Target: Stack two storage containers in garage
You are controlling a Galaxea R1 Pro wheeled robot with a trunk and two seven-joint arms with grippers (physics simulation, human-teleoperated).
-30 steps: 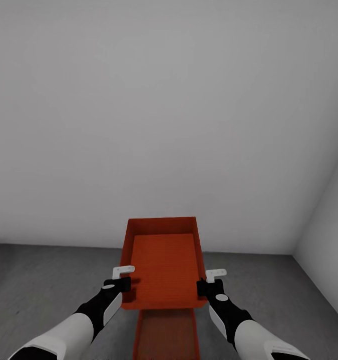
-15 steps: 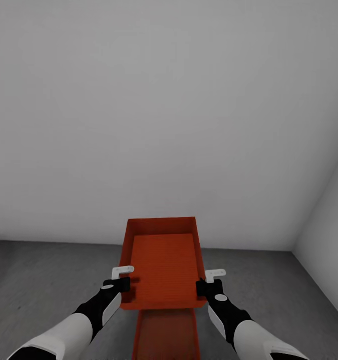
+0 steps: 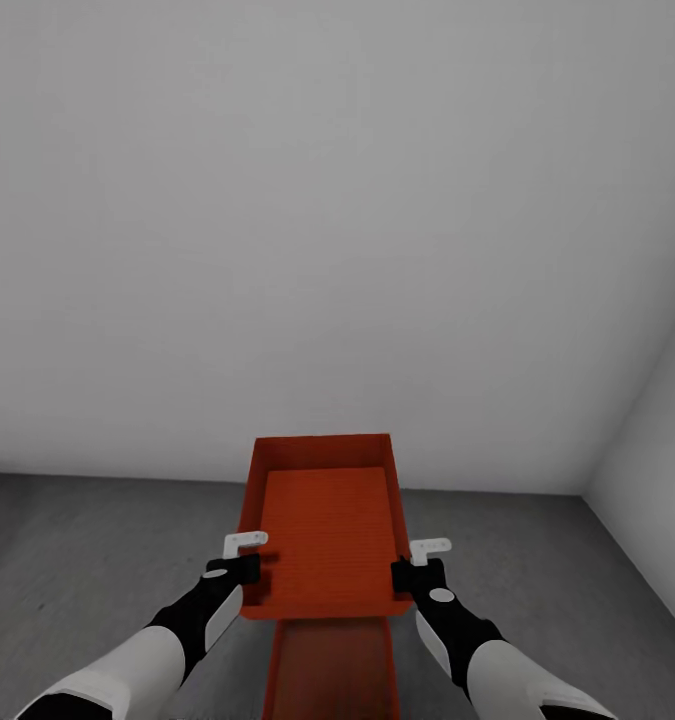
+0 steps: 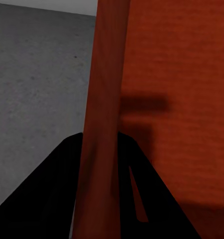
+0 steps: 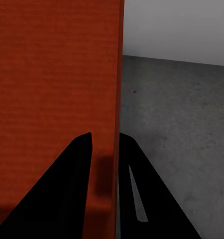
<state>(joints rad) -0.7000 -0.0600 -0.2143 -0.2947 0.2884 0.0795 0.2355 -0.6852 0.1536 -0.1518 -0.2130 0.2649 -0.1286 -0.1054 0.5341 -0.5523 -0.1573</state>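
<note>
Garage corner here, plain white walls [image 3: 327,220] meeting dark grey concrete floor [image 3: 97,550], and the robot's got one orange-red storage container [image 3: 325,525] held up in front of it with both arms. The left gripper [image 3: 245,562] is pinched onto the container's left wall near the end closest to the robot, and the right gripper [image 3: 417,568] sits loosely around the same spot on the right wall. In the left wrist view you can see the two dark fingers [image 4: 57,194] straddling the thin wall, one inside the bin and one outside; the right wrist view shows its fingers [image 5: 74,189] set the same way — but only the left is closed down tight on its wall, the right has a gap on the inside. Makes sense as a hold: grabbing opposite walls keeps the open top facing up and the bin level, and it looks pretty square to the robot. Just below, at the bottom of the head view, sits the second container [image 3: 327,668], lower down and lined up lengthwise with the held one, apparently on the floor, though its base isn't in frame. My read is this is the stacking step: carried bin hovering above and a bit beyond the lower one, not touching it yet — it probably needs to come back toward the robot and down. No brands, labels or writing anywhere that I can make out; the bins are plain.
</note>
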